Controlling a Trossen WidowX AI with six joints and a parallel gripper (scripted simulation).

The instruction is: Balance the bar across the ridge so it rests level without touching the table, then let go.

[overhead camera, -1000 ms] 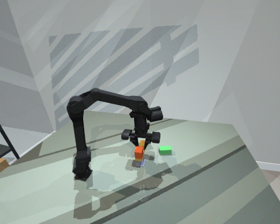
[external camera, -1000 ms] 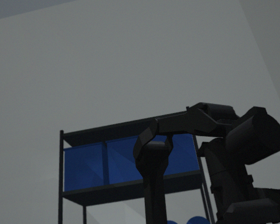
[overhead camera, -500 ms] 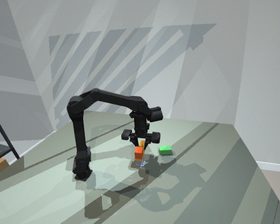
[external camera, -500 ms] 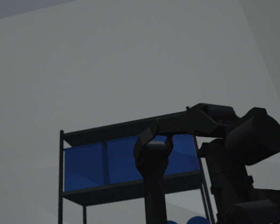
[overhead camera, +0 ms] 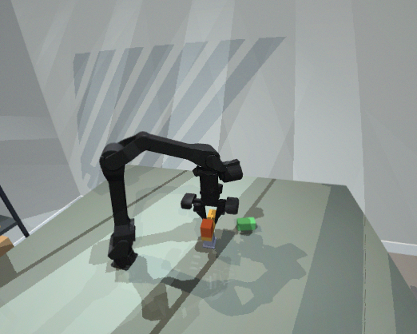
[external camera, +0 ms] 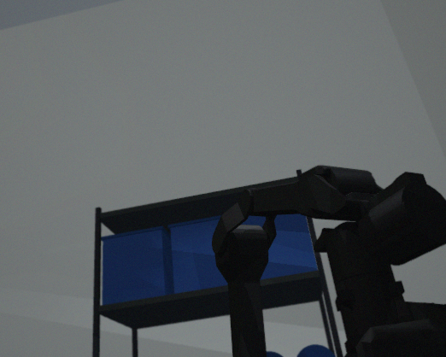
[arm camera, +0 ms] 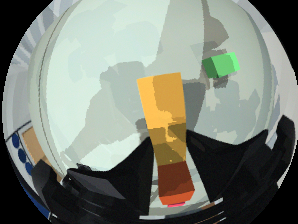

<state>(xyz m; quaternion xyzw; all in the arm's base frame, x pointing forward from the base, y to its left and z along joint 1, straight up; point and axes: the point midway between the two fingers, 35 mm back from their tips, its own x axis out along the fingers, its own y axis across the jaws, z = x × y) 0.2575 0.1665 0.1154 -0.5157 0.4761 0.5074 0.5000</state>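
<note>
The bar (overhead camera: pixel 208 226) is a chunky orange-yellow stick with a red-orange end, pinched between the fingers near its middle. It sits right over the ridge (overhead camera: pixel 209 243), a small pale lilac block on the table, whether touching it I can't tell.
</note>
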